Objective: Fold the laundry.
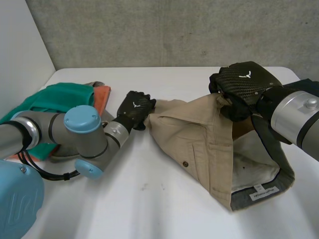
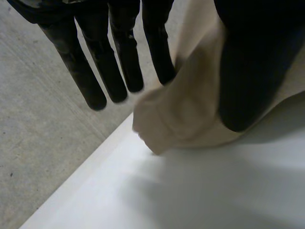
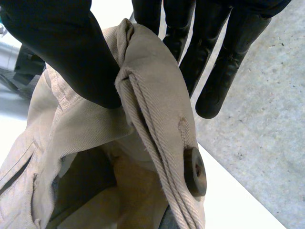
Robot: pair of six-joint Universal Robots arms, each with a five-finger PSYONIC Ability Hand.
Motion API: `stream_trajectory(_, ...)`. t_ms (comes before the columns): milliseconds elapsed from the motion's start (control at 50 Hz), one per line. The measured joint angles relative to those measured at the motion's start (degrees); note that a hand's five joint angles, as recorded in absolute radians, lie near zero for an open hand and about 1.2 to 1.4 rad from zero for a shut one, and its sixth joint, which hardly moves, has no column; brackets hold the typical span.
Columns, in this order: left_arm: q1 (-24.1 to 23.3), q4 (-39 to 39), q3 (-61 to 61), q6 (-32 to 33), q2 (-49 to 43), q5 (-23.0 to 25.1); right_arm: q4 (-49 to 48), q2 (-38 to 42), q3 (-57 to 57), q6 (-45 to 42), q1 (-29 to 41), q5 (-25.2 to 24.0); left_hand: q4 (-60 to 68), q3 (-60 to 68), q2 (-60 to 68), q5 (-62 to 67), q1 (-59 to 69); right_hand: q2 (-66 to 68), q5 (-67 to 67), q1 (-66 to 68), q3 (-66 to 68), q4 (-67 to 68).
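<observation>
Tan shorts lie on the white table, waist end near my right arm, grey inner waistband and label showing. My left hand is at the shorts' left corner. In its wrist view a bunch of the tan cloth sits between the thumb and the straight fingers. My right hand holds the waistband raised above the table. Its thumb pinches the waistband against the fingers, just beside the dark button.
A teal garment and an orange cloth are piled at the table's back left, behind my left arm. A grey wall runs along the table's far edge. Bare table stretches in front of the shorts.
</observation>
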Motion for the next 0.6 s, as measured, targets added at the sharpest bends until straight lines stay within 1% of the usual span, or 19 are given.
stream_trajectory(20, 0.0, 0.3, 0.0, 0.0, 0.0, 0.0, 0.0, 0.0, 0.1, 0.0, -0.1, -0.1, 4.1, 4.1, 3.5, 4.0, 4.2, 0.0, 0.0, 0.0, 0.0, 0.0)
stream_trajectory(40, 0.0, 0.9, 0.1, 0.0, -0.1, 0.0, -0.1, 0.0, 0.3, -0.1, -0.3, -0.2, 13.0, 13.0, 13.2, 12.6, 12.9, 0.0, 0.0, 0.0, 0.0, 0.0)
stream_trajectory(60, 0.0, 1.2, 0.1, 0.0, -0.1, 0.0, -0.1, 0.0, 0.4, -0.1, -0.4, -0.3, 13.0, 13.0, 13.2, 12.6, 12.9, 0.0, 0.0, 0.0, 0.0, 0.0)
stream_trajectory(80, 0.0, 1.4, 0.1, 0.0, 0.0, 0.0, -0.1, 0.1, 0.5, -0.2, -0.5, -0.3, 22.6, 22.4, 22.5, 22.0, 21.8, 0.0, 0.0, 0.0, 0.0, 0.0)
stream_trajectory(100, 0.0, 1.7, 0.0, 0.1, 0.1, -0.1, -0.1, 0.2, 0.6, -0.3, -0.6, -0.4, 26.0, 26.1, 25.7, 25.1, 24.0, 0.0, 0.0, 0.0, 0.0, 0.0)
stream_trajectory(140, 0.0, 2.0, -0.1, 0.1, 0.4, -0.3, -0.1, 0.3, 0.6, -0.4, -0.7, -0.4, 26.0, 26.1, 25.7, 25.1, 24.0, 0.0, 0.0, 0.0, 0.0, 0.0)
stream_trajectory(160, 0.1, 2.3, -0.4, 0.3, 1.1, -0.5, -0.1, 0.8, 0.7, -0.9, -0.9, -0.4, 30.6, 30.2, 29.8, 27.7, 24.7, 0.0, 0.0, 0.0, 0.0, 0.0)
stream_trajectory(260, 0.3, 2.2, -2.3, 0.8, 3.6, -1.0, 0.0, 2.4, 0.4, -2.4, -1.2, -0.2, 30.7, 30.4, 29.9, 27.7, 24.7, 0.0, 0.0, 0.0, 0.0, 0.0)
stream_trajectory(280, 0.4, 2.0, -4.0, 1.3, 5.5, -1.1, 0.0, 2.9, 0.3, -3.0, -1.3, -0.2, 30.7, 30.4, 29.9, 27.7, 24.7, 0.0, 0.1, 0.0, 0.0, 0.0)
stream_trajectory(360, 0.6, 1.8, -10.3, 4.1, 11.5, -1.4, 1.4, 9.1, -1.1, -9.3, -3.3, 0.5, 30.7, 30.4, 30.0, 27.7, 24.7, 0.0, 0.1, 0.0, 0.0, 0.0)
stream_trajectory(460, 0.5, 2.5, -13.6, 8.3, 15.1, -1.4, 2.5, 16.2, -5.6, -13.6, -4.2, 2.6, 30.9, 30.4, 30.0, 27.7, 24.7, 0.0, 0.0, 0.0, 0.0, 0.0)
stream_trajectory(500, 0.4, 2.8, -13.0, 9.3, 15.3, -1.5, 2.3, 17.8, -7.5, -14.1, -4.2, 3.5, 30.9, 30.5, 30.0, 27.7, 24.7, 0.0, 0.0, 0.0, 0.0, 0.0)
stream_trajectory(580, 0.1, 5.1, -4.5, 11.8, 14.2, -3.4, -1.5, 21.4, -14.7, -14.1, -4.1, 7.2, 30.9, 30.7, 30.2, 27.7, 24.7, 0.0, 0.0, 0.0, 0.0, 0.0)
stream_trajectory(600, 0.0, 5.8, -1.7, 12.1, 13.8, -4.3, -5.1, 22.1, -18.0, -13.4, -4.0, 8.8, 30.9, 30.7, 30.2, 27.7, 24.7, 0.0, 0.1, 0.0, 0.0, 0.0)
